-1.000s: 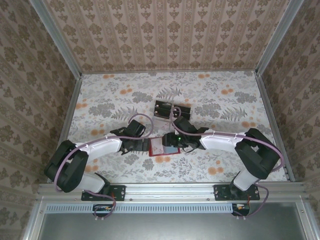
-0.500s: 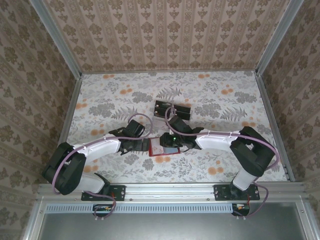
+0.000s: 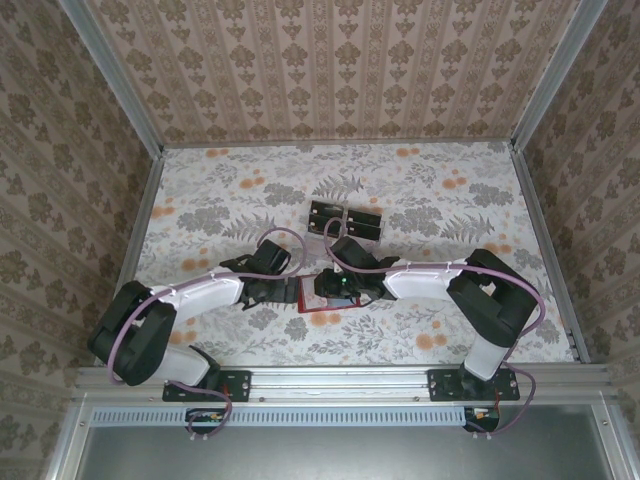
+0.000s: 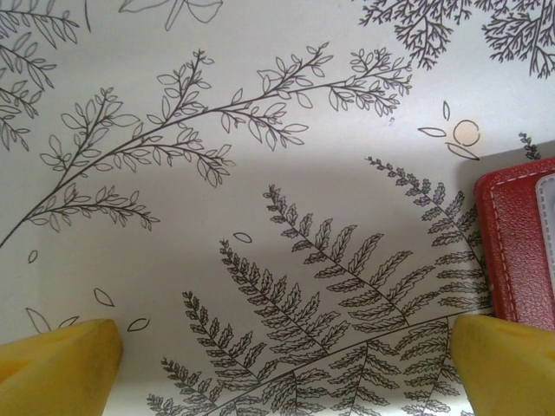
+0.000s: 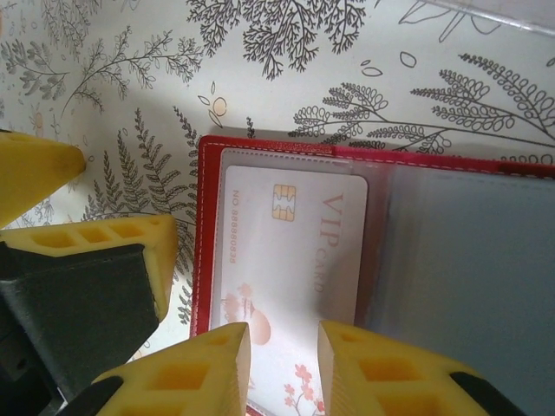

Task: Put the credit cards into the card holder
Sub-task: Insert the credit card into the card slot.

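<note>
The red wallet lies open on the counter, near the front and between the two arms. One pale card is seen in its left pocket, and its long axis points straight away from the right fingers. These fingers are held narrowly apart just over the near end of the card; whether the card is pinched cannot be told. The left fingers are spread wide and empty, just beside the left edge of the wallet. A clear rack with dark slots stands further back, well apart from the wallet. The right arm is judged nearer to it. One wallet, one card and one rack are counted.
</note>
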Controlling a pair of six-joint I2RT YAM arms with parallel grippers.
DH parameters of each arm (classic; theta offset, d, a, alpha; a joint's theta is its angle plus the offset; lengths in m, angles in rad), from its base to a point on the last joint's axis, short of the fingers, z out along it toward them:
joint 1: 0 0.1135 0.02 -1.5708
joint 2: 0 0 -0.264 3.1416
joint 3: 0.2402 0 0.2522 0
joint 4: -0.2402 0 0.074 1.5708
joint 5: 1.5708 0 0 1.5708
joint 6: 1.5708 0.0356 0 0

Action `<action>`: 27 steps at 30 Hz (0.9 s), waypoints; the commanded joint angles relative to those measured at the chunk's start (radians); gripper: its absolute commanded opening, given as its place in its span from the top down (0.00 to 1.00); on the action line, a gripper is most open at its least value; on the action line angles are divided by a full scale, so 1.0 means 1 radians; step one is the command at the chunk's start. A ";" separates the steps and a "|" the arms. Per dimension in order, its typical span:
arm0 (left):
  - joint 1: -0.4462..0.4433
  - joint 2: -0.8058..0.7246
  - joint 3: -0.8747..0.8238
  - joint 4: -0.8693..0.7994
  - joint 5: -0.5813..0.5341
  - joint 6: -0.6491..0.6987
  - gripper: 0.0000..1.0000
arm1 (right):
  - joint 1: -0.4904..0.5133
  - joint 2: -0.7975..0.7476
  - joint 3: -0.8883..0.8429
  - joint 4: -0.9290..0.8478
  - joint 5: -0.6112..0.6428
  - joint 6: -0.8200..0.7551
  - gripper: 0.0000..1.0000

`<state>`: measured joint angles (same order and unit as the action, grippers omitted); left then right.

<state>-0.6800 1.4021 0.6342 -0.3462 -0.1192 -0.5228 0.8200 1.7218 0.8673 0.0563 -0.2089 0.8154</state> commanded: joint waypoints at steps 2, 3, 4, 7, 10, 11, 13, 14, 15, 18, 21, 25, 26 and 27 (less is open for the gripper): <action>0.000 0.014 -0.010 0.009 0.009 0.014 0.00 | 0.004 -0.006 -0.010 -0.012 0.031 0.003 0.68; -0.003 0.014 -0.010 0.009 0.010 0.012 0.00 | 0.003 -0.005 -0.011 -0.012 0.032 0.004 0.68; -0.001 0.013 -0.010 0.009 0.011 0.012 0.00 | 0.004 -0.006 -0.011 -0.012 0.032 0.004 0.67; -0.003 0.014 -0.012 0.008 0.010 0.012 0.00 | 0.004 -0.002 -0.014 -0.012 0.028 0.005 0.66; -0.004 0.015 -0.011 0.011 0.012 0.011 0.00 | 0.006 0.005 -0.010 -0.009 0.022 0.005 0.66; -0.004 0.015 -0.011 0.012 0.011 0.010 0.00 | 0.006 0.008 -0.008 -0.008 0.020 0.005 0.66; -0.004 0.016 -0.012 0.013 0.009 0.010 0.00 | 0.009 0.015 -0.004 -0.009 0.016 0.006 0.66; -0.004 0.018 -0.012 0.013 0.010 0.010 0.00 | 0.010 0.019 -0.003 -0.008 0.015 0.005 0.66; -0.004 0.018 -0.013 0.012 0.010 0.009 0.00 | 0.011 0.021 -0.001 -0.009 0.015 0.005 0.66; -0.004 0.019 -0.014 0.013 0.009 0.010 0.00 | 0.018 0.032 0.004 -0.008 0.012 0.007 0.65; -0.006 0.019 -0.015 0.016 0.010 0.009 0.00 | 0.023 0.041 0.011 -0.004 0.005 0.010 0.65; -0.009 0.021 -0.015 0.021 0.013 0.009 0.00 | 0.033 0.059 0.025 0.007 -0.010 0.018 0.65; -0.008 0.021 -0.016 0.021 0.013 0.009 0.00 | 0.035 0.063 0.028 0.014 -0.015 0.021 0.65; -0.010 0.022 -0.016 0.021 0.013 0.009 0.00 | 0.036 0.067 0.031 0.018 -0.019 0.025 0.65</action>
<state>-0.6811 1.4063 0.6342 -0.3431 -0.1200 -0.5228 0.8436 1.7592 0.8722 0.0662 -0.2070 0.8188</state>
